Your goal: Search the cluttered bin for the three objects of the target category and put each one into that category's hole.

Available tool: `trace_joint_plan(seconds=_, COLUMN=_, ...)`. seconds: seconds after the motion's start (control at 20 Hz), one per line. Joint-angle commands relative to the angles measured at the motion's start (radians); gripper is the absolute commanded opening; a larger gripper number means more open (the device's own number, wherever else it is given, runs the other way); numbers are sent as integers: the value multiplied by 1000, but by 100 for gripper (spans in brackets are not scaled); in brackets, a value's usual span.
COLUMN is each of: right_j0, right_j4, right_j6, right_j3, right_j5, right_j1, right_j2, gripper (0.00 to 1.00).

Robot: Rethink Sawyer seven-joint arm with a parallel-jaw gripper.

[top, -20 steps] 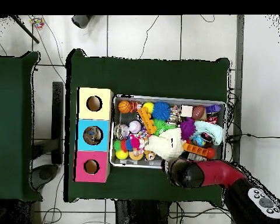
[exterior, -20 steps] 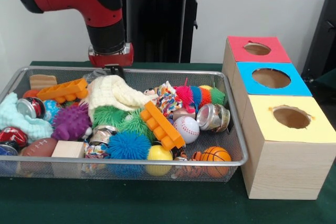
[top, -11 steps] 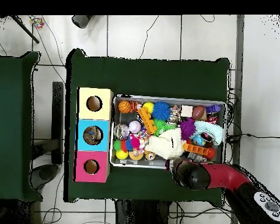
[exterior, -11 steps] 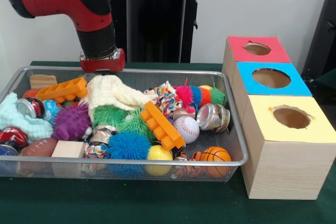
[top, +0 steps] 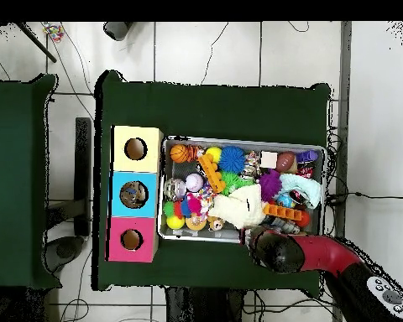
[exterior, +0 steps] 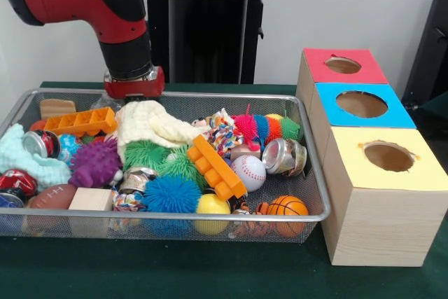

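A wire mesh bin (exterior: 316,194) holds a jumble of toys. Among them are an orange block (exterior: 215,167), a second orange block (exterior: 80,122), a baseball (exterior: 249,172), a basketball (exterior: 287,206), a football (exterior: 50,197), a purple spiky ball (exterior: 94,163), a blue spiky ball (exterior: 171,195), a cream cloth (exterior: 148,122) and a metal can (exterior: 283,156). My gripper (exterior: 133,94) hangs at the bin's far rim, just above the cream cloth and beside the second orange block. Its tip is hidden. In the overhead view the arm covers the gripper (top: 266,246) at the bin's edge (top: 238,238).
Three wooden boxes stand in a row to the right of the bin, each with a round hole on top: red (exterior: 344,65), blue (exterior: 362,104) and yellow (exterior: 388,156). The overhead view shows them as yellow (top: 136,148), blue (top: 133,194) and red (top: 132,240).
The arm has shifted left along the bin's far rim in the front view. The orange block at the back left now lies flatter and slightly further left.
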Motion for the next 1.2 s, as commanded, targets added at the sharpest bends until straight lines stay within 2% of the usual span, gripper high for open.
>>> trace_joint_plan(seconds=0.05, right_j0=-13, right_j4=-53, right_j6=-123, right_j3=7, right_j5=26, right_j1=-58, right_j2=48, gripper=100)
trace_joint_plan(seconds=0.35, right_j0=-54, right_j4=0, right_j6=-150, right_j3=94, right_j5=53, right_j1=-170, right_j2=114, gripper=100)
trace_joint_plan(seconds=0.65, right_j0=-105, right_j4=106, right_j6=-166, right_j3=203, right_j5=123, right_j1=-348, right_j2=216, gripper=100)
trace_joint_plan(seconds=0.75, right_j0=-107, right_j4=123, right_j6=-156, right_j3=226, right_j5=132, right_j1=-384, right_j2=226, gripper=100)
trace_joint_plan(seconds=0.95, right_j0=-98, right_j4=132, right_j6=-139, right_j3=235, right_j5=135, right_j1=-393, right_j2=235, gripper=100)
trace_joint_plan(seconds=1.2, right_j0=-97, right_j4=113, right_j6=-147, right_j3=207, right_j5=139, right_j1=-350, right_j2=236, gripper=100)
